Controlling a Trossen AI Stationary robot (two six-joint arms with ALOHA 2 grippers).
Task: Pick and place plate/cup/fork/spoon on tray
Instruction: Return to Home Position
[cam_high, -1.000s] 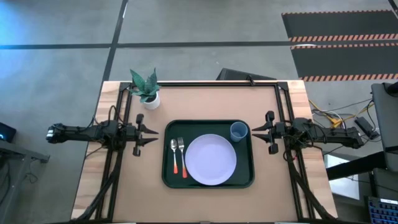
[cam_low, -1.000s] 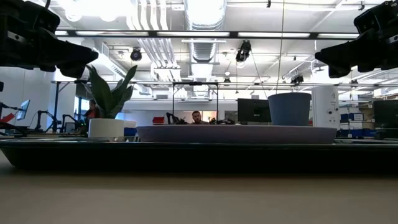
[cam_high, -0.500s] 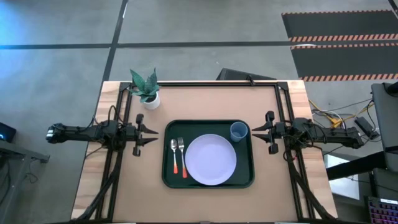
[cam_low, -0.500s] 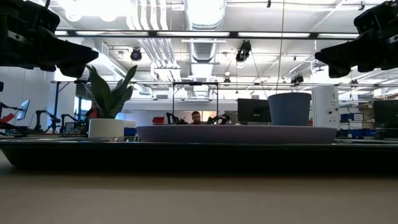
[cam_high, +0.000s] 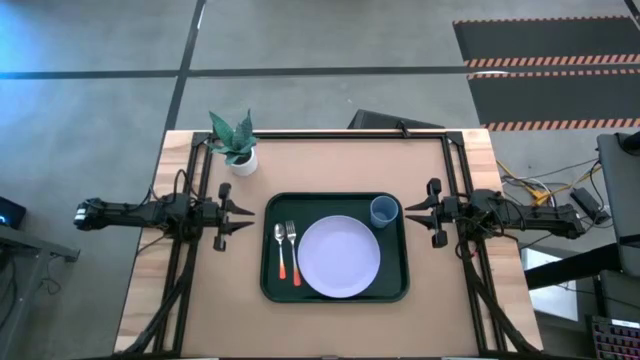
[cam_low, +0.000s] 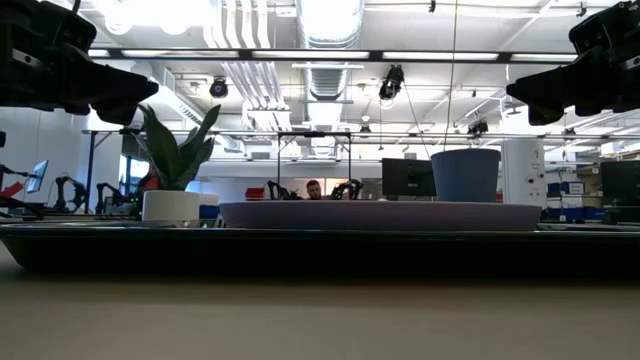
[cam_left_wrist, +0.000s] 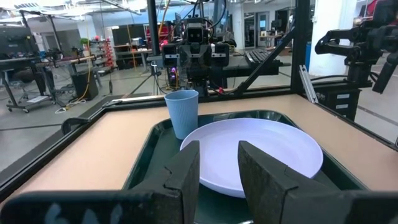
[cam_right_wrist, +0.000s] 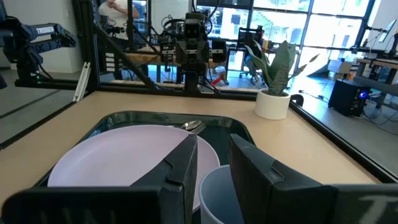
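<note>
The dark green tray (cam_high: 268, 250) lies in the middle of the table. On it rest the lavender plate (cam_high: 339, 257), the blue cup (cam_high: 383, 211) upright at its far right corner, and the spoon (cam_high: 280, 245) and fork (cam_high: 293, 245) side by side to the left of the plate, orange handles toward the near edge. My left gripper (cam_high: 250, 215) hovers level just off the tray's left rim, open, with nothing between its fingers (cam_left_wrist: 186, 171). My right gripper (cam_high: 408, 212) hovers level off the right rim beside the cup (cam_right_wrist: 217, 193), also open and holding nothing.
A white pot with a green plant (cam_high: 241, 160) stands at the table's far left, behind my left arm. A black frame (cam_high: 330, 134) runs along the far edge and down both sides under the arms. Bare wood shows along the table's left and right edges.
</note>
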